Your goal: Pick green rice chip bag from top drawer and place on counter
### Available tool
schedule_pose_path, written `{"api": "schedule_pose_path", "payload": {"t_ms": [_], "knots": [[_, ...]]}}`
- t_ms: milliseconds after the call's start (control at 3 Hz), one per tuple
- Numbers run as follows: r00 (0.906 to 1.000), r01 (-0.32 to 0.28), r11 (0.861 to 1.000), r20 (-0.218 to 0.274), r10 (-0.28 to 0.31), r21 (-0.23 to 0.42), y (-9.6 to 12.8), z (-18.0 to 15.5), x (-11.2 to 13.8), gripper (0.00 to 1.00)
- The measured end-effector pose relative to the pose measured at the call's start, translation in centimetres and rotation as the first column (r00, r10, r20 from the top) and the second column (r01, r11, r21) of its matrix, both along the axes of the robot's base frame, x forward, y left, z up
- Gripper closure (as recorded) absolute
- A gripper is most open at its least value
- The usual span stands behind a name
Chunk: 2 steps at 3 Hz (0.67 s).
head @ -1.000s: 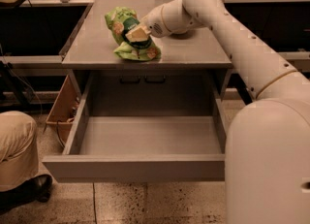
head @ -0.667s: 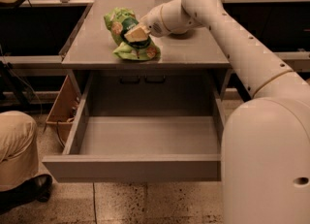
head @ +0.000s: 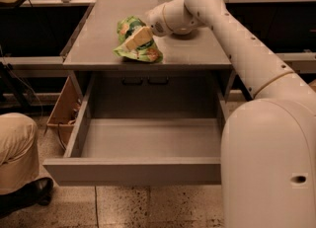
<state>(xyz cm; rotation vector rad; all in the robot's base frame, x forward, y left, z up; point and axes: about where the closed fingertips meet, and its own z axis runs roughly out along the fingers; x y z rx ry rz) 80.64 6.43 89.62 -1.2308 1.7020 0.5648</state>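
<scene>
Nearest, drawer (head: 133,170) pulled out, front panel toward camera. Beyond, on counter (head: 197,52) near its front edge: bag (head: 144,53), resting, under open gripper (head: 136,38) reaching in from the right. Expect light, crinkly, slippery film and fragile chips; grasp a crumpled fold gently, not the bulging middle.

The crinkly light-green snack bag (head: 146,54) with a dark green logo lies crumpled on the flat matte grey counter (head: 195,49), near its front edge and left of centre. The tool (head: 137,38) sits over the bag's middle. Below, the wide shallow grey metal drawer (head: 133,171) stands pulled out.
</scene>
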Motion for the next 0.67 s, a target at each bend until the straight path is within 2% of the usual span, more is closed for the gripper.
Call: {"api": "schedule_pose_path", "payload": {"t_ms": [333, 667], "knots": [[1.0, -0.006, 1.0, 0.005, 0.006, 0.002, 0.0, 0.4, 0.0, 0.0], [0.9991, -0.036, 0.999, 0.022, 0.036, -0.009, -2.1, 3.0, -1.7, 0.0]]}}
